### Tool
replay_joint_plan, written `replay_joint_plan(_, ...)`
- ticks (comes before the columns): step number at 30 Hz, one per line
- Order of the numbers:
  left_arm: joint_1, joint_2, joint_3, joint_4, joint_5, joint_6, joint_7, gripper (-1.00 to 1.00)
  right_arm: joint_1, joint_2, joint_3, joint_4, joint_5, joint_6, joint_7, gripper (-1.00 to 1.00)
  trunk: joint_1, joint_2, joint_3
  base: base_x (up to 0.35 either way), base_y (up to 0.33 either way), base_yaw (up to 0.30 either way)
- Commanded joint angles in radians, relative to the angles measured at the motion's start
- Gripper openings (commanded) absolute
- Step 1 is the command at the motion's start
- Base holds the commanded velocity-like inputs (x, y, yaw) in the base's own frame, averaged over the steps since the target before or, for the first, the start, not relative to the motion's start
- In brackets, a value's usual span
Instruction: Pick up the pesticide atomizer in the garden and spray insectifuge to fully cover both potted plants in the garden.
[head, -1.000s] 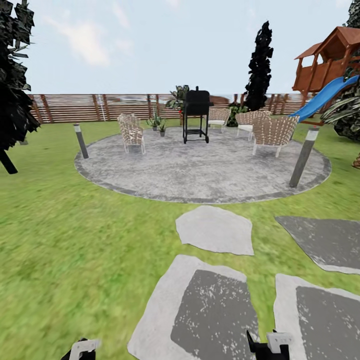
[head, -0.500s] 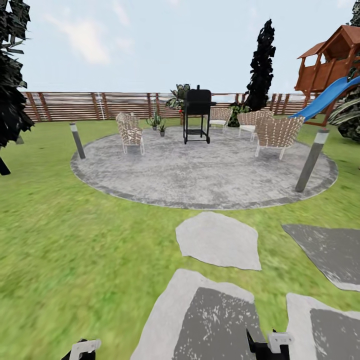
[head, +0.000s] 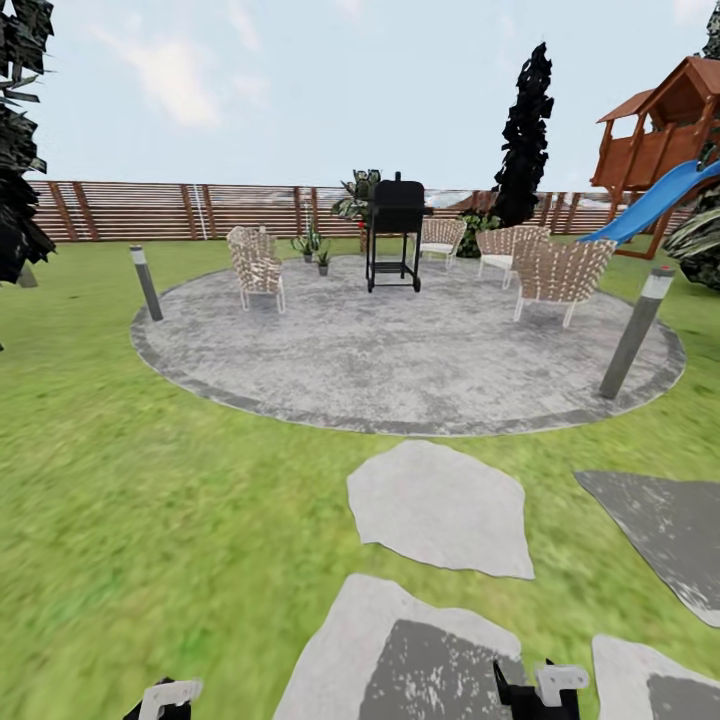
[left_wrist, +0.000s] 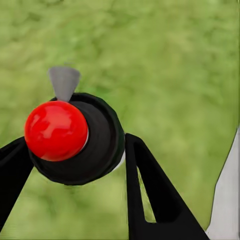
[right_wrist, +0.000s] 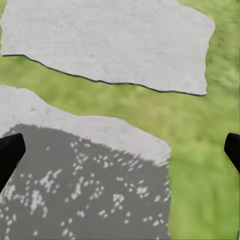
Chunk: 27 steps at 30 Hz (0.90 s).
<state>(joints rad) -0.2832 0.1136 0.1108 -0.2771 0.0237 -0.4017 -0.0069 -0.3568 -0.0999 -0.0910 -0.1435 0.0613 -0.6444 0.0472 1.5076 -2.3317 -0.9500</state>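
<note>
Over lawn (left_wrist: 175, 60), left gripper (left_wrist: 75, 150) clasps atomizer (left_wrist: 56, 130), nozzle forward.

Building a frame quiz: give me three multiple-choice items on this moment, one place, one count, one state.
1. Where do the potted plants stand?
A. far edge of the patio, beside the wicker chair
B. on the nearest stepping stone
C. under the slide

2. How many grey bollard lamps flank the patio?
A. one
B. two
C. four

3. What is the left claw doing?
A. open, empty
B. shut on the pesticide atomizer
C. gripping a chair

Answers: 1 A, small pots sit by the chair at the back; 2 B, one left, one right; 3 B, fingers flank its red top.
</note>
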Motion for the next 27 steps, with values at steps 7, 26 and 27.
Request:
replay_joint_plan(7,-0.001,0.000,0.001,0.000,0.002,-0.003,-0.001,-1.00,-0.001,0.000,-0.009,0.001,0.006,-0.003,0.005,1.00,0.000,0.000,-0.001,0.338,-0.081,0.000)
replay_joint_plan(26,-0.001,0.000,0.001,0.000,0.002,-0.003,-0.001,-1.00,-0.001,0.000,-0.009,0.001,0.006,-0.003,0.005,1.00,0.000,0.000,-0.001,0.338,-0.082,0.000)
replay_joint_plan(27,-0.001,0.000,0.001,0.000,0.002,-0.003,-0.001,-1.00,-0.001,0.000,-0.009,0.001,0.006,-0.003,0.005,1.00,0.000,0.000,-0.001,0.338,-0.082,0.000)
